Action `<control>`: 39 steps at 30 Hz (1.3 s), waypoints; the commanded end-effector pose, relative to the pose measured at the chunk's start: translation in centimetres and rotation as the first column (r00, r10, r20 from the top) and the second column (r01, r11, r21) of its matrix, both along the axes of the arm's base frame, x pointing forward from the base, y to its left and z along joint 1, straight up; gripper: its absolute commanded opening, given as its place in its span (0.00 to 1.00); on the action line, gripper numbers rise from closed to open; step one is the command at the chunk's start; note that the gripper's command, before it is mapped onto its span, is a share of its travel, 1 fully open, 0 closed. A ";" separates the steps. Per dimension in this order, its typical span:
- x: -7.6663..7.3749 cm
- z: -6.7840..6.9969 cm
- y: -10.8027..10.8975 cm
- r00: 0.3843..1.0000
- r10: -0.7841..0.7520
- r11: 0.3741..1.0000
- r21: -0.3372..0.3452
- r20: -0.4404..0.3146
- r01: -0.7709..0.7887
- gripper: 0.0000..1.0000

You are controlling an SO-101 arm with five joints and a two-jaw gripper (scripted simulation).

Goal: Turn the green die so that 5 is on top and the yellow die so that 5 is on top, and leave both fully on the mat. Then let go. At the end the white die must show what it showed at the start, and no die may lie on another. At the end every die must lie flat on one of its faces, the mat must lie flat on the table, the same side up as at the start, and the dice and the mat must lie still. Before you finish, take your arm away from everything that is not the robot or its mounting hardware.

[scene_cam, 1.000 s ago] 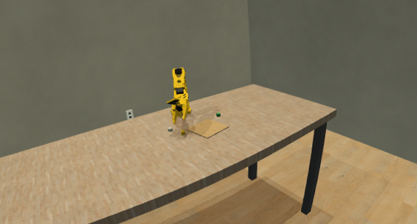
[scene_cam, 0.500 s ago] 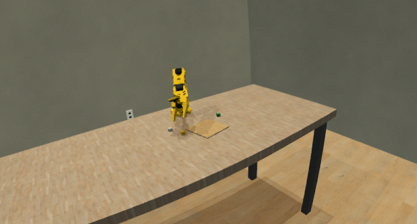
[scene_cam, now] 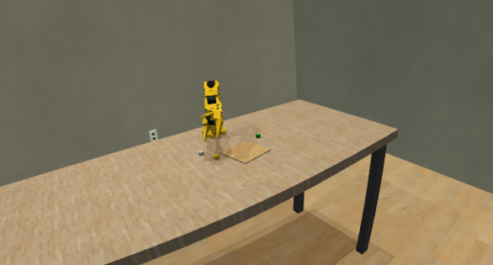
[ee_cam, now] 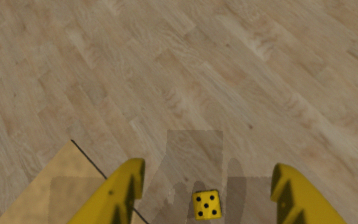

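Observation:
The yellow die (scene_cam: 216, 156) lies on the bare table just off the near-left edge of the tan mat (scene_cam: 246, 151). In the wrist view the yellow die (ee_cam: 206, 204) shows five pips on the face turned to the camera, and the mat's corner (ee_cam: 55, 190) lies to its left. The green die (scene_cam: 257, 135) lies on the table beyond the mat's far right side, off the mat. The white die (scene_cam: 201, 153) lies on the table left of the yellow die. My gripper (scene_cam: 212, 130) hangs above the yellow die with its jaws apart and nothing between them.
The arm's base stands on the table just behind the mat. A wall outlet (scene_cam: 152, 135) is on the wall behind the table. The table's front edge runs well in front of the dice.

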State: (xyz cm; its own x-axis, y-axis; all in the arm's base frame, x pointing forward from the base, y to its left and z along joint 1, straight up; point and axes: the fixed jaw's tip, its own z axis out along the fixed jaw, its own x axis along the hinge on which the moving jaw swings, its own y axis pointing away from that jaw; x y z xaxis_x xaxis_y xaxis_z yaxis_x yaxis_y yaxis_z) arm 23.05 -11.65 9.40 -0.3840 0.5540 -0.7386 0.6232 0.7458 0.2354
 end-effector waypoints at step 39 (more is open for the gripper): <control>-1.3 -4.0 1.3 0.744 0.264 0.948 0.306 -0.613 -0.084 0.25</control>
